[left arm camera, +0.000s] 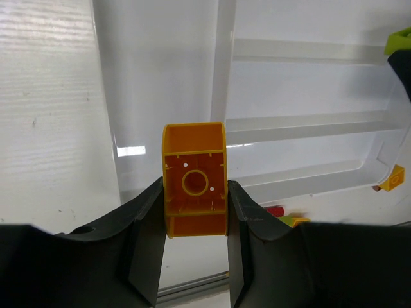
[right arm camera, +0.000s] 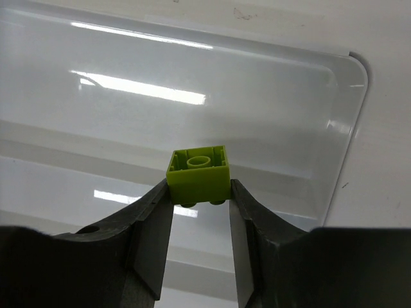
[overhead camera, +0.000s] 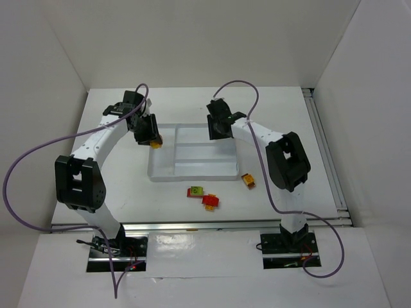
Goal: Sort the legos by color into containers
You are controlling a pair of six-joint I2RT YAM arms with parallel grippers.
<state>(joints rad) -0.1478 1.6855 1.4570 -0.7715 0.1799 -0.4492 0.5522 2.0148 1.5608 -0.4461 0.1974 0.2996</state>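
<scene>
- Three loose legos lie on the table (overhead camera: 160, 205) just in front of the tray (overhead camera: 192, 178): a red-and-green pair (overhead camera: 194, 191), a red-and-orange pair (overhead camera: 210, 201) touching or almost touching it, and an orange-and-yellow pair (overhead camera: 248, 180) off the tray's near right corner.
- The tray is translucent white, with one tall section on the left and three long narrow sections on the right, and every compartment in view is bare.
- The table is matte white, boxed in by plain white walls (overhead camera: 192, 45), with a metal rail along its near edge and purple cables looping off both arms.
- The yellow-orange brick (left arm camera: 194, 179) is up in the air over the tray's left side, hollow underside facing the wrist camera, wedged right between the fingertips.
- The left claw (left arm camera: 194, 192) is clenched on that brick, a black finger pressing each side.
- The lime green brick (right arm camera: 199, 176) hangs over the tray's right end near a rounded corner, underside facing the wrist camera, studs pointing away.
- The right claw (right arm camera: 200, 186) is opening to release it, both pads still at its flanks.
</scene>
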